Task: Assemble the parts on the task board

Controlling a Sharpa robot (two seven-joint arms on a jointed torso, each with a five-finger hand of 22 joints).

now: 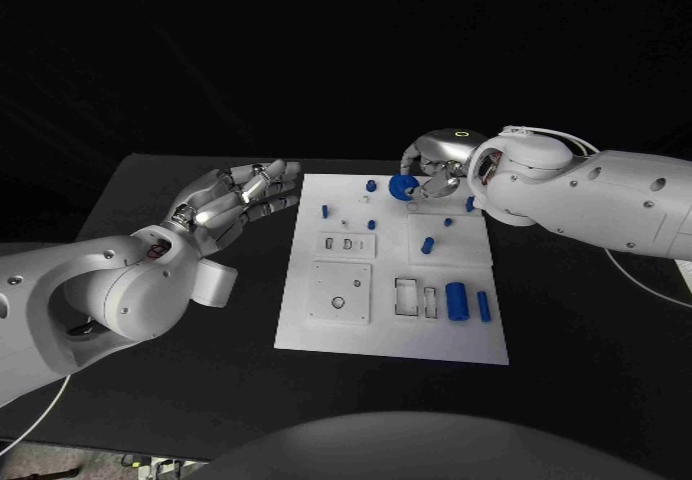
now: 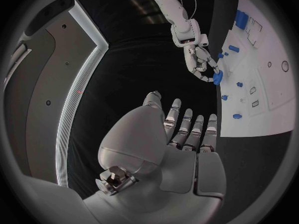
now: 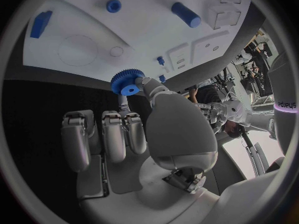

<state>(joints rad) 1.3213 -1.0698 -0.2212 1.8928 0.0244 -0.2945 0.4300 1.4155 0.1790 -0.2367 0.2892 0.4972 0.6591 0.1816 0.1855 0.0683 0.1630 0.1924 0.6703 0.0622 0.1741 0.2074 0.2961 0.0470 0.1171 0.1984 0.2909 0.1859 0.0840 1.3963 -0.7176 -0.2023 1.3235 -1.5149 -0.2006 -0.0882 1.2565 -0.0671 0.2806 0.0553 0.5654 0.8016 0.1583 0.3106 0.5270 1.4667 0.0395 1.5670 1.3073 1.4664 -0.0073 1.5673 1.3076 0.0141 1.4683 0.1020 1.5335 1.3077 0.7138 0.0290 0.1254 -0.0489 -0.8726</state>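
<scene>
I see the board [image 1: 392, 335] mid-table with small blue parts scattered over it. My left hand [image 1: 231, 208] hangs empty beside its left edge, fingers spread, out of the way. My right hand [image 1: 437, 168] pinches a blue gear [image 3: 127, 81] over the board's far end. The pinch looks thin to me: if I tilt the gear while seating it, it could jam, slip out, or knock a nearby peg [image 1: 371, 186].

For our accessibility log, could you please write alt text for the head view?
The right hand holds a blue gear over the far edge of the white task board, where small blue parts lie. The left hand hovers open above the black table, beside the board's left edge.
</scene>
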